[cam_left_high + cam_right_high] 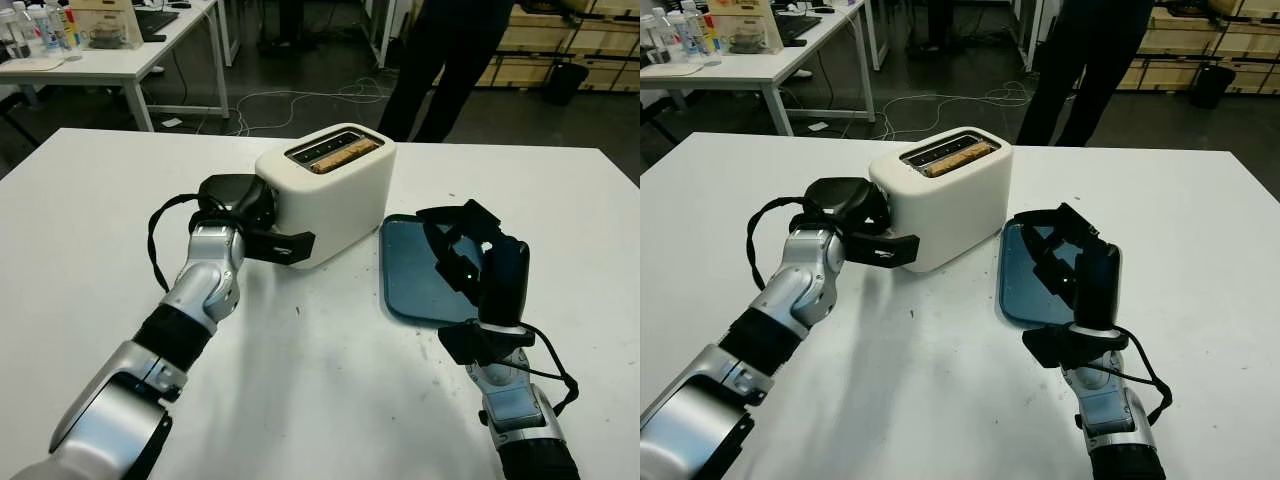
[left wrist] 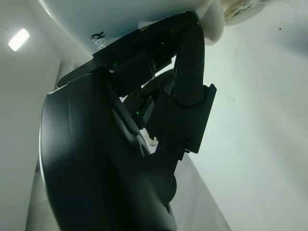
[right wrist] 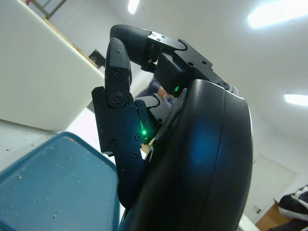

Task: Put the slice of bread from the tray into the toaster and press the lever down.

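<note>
Pressing against the near end of the white toaster [image 1: 330, 190], your robot's left hand [image 1: 255, 222] sits at the appliance's narrow face, one black finger [image 1: 285, 246] stretched along the lower edge of its side; whether the fingers grip anything at that end you cannot tell from these views. You see the slice of bread [image 1: 335, 157] already standing in one of the top slots, its browned crust showing just above the rim. To the toaster's right, the blue tray [image 1: 415, 270] lies flat on the white table [image 1: 320, 380], just beside the toaster, with only crumbs on it. Your right hand [image 1: 470, 250] hovers above the tray, fingers curled inward and holding nothing. Beyond the table's far edge a person in dark trousers [image 1: 440, 60] stands near stacked crates, cables trailing on the floor
</note>
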### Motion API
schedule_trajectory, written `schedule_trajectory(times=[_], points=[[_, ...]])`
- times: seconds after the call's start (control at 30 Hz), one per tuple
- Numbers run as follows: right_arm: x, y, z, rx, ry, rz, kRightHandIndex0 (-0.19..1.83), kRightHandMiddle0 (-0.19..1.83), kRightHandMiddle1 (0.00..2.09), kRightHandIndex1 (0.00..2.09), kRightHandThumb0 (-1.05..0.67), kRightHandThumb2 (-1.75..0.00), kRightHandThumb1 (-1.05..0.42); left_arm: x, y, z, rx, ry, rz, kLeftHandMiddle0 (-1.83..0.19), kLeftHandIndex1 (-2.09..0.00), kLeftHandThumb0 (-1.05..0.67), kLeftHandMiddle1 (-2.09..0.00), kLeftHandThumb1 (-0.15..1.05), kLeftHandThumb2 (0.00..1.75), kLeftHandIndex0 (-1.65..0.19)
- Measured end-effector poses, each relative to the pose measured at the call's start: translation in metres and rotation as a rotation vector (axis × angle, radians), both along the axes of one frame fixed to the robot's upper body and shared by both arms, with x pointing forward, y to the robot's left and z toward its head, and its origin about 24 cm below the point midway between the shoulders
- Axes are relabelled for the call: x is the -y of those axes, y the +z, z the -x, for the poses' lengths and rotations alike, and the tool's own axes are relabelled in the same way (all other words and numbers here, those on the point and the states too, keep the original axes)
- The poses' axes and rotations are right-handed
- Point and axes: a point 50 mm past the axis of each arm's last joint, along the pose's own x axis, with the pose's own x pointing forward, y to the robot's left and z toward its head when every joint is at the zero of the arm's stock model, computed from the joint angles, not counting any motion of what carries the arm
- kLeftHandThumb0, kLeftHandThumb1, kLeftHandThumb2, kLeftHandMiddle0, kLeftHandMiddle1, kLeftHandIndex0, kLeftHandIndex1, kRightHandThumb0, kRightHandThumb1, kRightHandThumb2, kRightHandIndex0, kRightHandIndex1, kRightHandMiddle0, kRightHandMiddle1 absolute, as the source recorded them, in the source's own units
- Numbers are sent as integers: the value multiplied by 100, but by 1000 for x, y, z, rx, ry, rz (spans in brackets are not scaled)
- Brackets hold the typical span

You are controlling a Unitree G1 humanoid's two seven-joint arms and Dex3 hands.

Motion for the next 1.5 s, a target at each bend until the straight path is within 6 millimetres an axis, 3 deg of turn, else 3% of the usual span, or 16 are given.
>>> schedule_trajectory(times=[0.33, 0.37, 0.4, 0.43, 0.5, 0.57, 0.63, 0.7, 0.8, 1.03, 1.17, 1.27, 1.3, 1.37, 1.4, 1.5], points=[[0, 0, 0, -4, 5, 1, 85, 89, 85, 154, -42, -25, -92, 1, 2, 6, 9, -7, 11, -91, -4, -25, -41, 92, 36, -94], [0, 0, 0, -5, 5, 1, 85, 90, 85, 155, -42, -25, -92, 0, 4, 10, 18, -10, 18, -93, -7, -24, -52, 92, 34, -98], [0, -1, 0, -5, 5, 1, 84, 90, 86, 155, -42, -25, -92, -2, 5, 14, 30, -14, 27, -82, -10, -21, -87, 92, 33, -101], [0, -1, 0, -6, 6, 1, 84, 90, 86, 156, -42, -25, -92, -4, 6, 21, 39, -21, 42, -72, -8, -21, -99, 92, 34, -96], [0, -1, 1, -7, 6, 1, 83, 89, 88, 157, -41, -25, -92, -12, 9, 35, 52, -28, 123, -60, -5, -21, -92, 92, 39, -90], [0, -1, 1, -5, 7, 1, 83, 88, 91, 157, -40, -24, -92, -20, 6, 52, 34, -32, 234, -64, -3, -23, -81, 92, 43, -86], [-1, 0, 1, 5, 13, 0, 82, 86, 97, 159, -40, -24, -92, -25, -3, 71, 5, -42, 350, -80, -1, -21, -147, 89, 47, -84], [-1, 0, 1, 8, 16, 0, 82, 84, 99, 160, -40, -25, -92, -26, -9, 82, 33, -47, 436, -86, -1, -19, -169, 85, 54, -84], [-1, 0, 1, 8, 16, 1, 82, 84, 100, 161, -40, -25, -92, -25, -6, 91, 166, -61, 530, -81, 0, -21, -174, 86, 56, -82], [-2, 1, 2, 28, 23, -4, 81, 82, 104, 162, -39, -24, -92, 1, 11, 96, 483, -179, 804, -77, -1, -27, -175, 92, 55, -80], [-2, 1, 1, 25, 26, -13, 81, 81, 102, 160, -36, -24, -92, -11, 12, 92, 555, -90, 981, -74, -6, -37, -175, 92, 58, -91], [-2, 1, -1, 4, 22, -48, 81, 84, 86, 149, -40, -27, -92, -24, 16, 91, 602, -44, 1092, -64, -12, -40, -175, 92, 57, -96], [-1, 0, -3, -13, 14, -56, 81, 85, 83, 149, -41, -28, -92, -27, 17, 91, 614, -30, 1115, -61, -18, -39, -175, 92, 56, -94], [2, 0, -5, -35, -1, -77, 79, 84, 81, 150, -42, -31, -92, -33, 19, 91, 640, -11, 1161, -53, -78, -39, -175, 92, 51, -65], [4, 1, -6, -37, -4, -90, 77, 83, 81, 154, -42, -31, -92, -37, 22, 91, 655, -2, 1184, -49, -97, -39, -174, 92, 50, -55], [8, 4, -12, -40, -10, -139, 74, 83, 82, 163, -42, -30, -92, -44, 30, 92, 705, 9, 1243, -47, -119, -39, -174, 92, 46, -45]])
